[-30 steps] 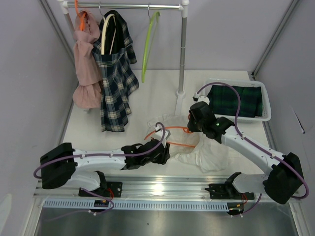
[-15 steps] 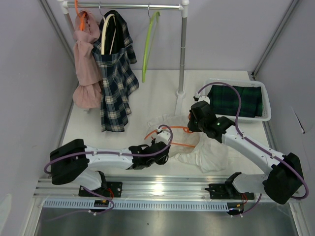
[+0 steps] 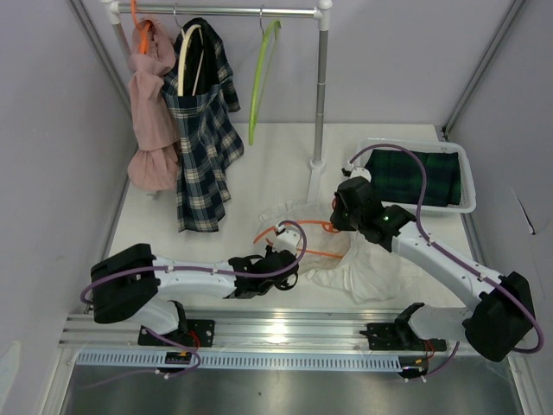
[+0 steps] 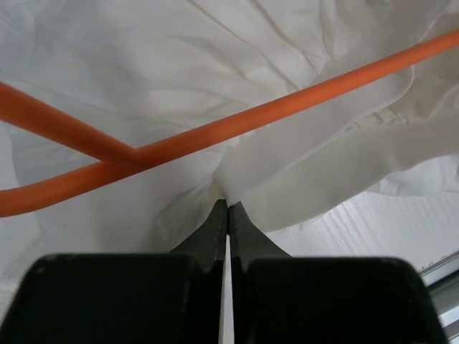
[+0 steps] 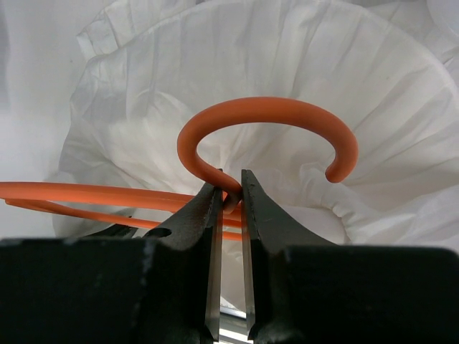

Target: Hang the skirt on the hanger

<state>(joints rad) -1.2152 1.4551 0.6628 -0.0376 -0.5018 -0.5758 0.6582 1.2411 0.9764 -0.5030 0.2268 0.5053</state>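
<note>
A white skirt [image 3: 367,270] lies crumpled on the table in front of both arms, with an orange hanger [image 3: 316,254] lying across it. My left gripper [image 3: 289,263] sits at the skirt's left edge. In the left wrist view the gripper [image 4: 228,204] is shut on a fold of the skirt's white fabric [image 4: 215,57], just below the hanger's orange bars [image 4: 287,107]. My right gripper [image 3: 339,226] is at the hanger's hook end. The right wrist view shows that gripper [image 5: 230,184] shut on the hanger's neck under the curved hook [image 5: 265,111], with the skirt [image 5: 301,64] behind.
A clothes rail [image 3: 233,11] at the back carries a pink garment [image 3: 151,121], a plaid dress [image 3: 203,138] and an empty green hanger [image 3: 259,86]. Its post [image 3: 320,104] stands just behind the skirt. A white basket [image 3: 469,177] with dark plaid cloth sits at the right.
My left gripper slid in to the skirt's left edge and shut on the fabric. The right gripper stayed in place, holding the hanger.
</note>
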